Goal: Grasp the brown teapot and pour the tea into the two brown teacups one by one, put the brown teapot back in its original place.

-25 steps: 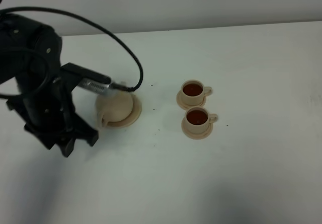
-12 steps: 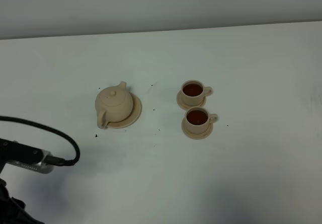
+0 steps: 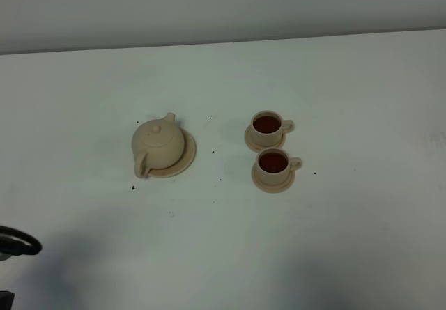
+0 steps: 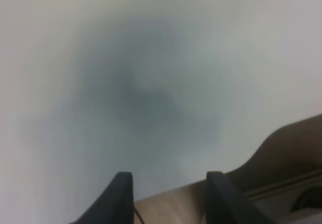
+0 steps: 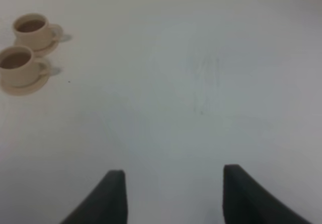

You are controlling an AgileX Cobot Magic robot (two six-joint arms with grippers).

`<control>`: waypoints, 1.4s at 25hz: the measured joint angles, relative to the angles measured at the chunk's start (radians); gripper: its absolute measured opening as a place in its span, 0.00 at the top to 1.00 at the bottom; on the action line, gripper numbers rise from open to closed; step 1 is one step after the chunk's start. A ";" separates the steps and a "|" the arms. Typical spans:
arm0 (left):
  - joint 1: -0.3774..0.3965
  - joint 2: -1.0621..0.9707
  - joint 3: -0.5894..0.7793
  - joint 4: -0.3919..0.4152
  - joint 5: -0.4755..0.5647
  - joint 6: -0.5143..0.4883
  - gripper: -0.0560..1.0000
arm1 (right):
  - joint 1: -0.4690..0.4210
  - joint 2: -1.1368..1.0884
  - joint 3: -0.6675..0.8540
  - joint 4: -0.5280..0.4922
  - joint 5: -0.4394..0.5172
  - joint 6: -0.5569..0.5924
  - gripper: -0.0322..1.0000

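the brown teapot (image 3: 159, 143) sits upright on its wide saucer (image 3: 185, 158), left of centre in the high view, lid on, spout pointing toward the upper right and loop handle toward the lower left. right of centre stand the two brown teacups, each on its own small saucer and each filled with dark tea: the farther teacup (image 3: 267, 127) above, the nearer teacup (image 3: 274, 164) just below it, close together but apart, both ear handles turned to the right. a few dark specks dot the white desk (image 3: 348, 240) around the teapot.

the left gripper (image 4: 168, 186) shows two dark fingers with a clear gap, jaws spread and holding nothing; its view is a blurred pale surface with a brownish edge at the lower right. the right gripper (image 5: 173, 194) also has its jaws spread wide over bare desk, nothing between them, and both teacups appear in the upper left of its view.
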 joint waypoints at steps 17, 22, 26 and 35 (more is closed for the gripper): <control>0.346 -0.419 0.005 -0.033 0.001 0.096 0.58 | 0.000 0.000 0.000 0.000 0.000 0.000 0.53; 0.346 -0.501 0.005 -0.034 0.001 0.100 0.58 | 0.000 0.000 0.000 0.000 0.000 0.000 0.53; 0.346 -0.548 0.005 -0.032 0.002 0.100 0.58 | 0.000 0.000 0.000 0.000 0.000 0.000 0.53; 0.354 -0.550 0.006 -0.006 0.002 0.074 0.58 | 0.000 0.000 0.000 0.001 0.000 0.000 0.53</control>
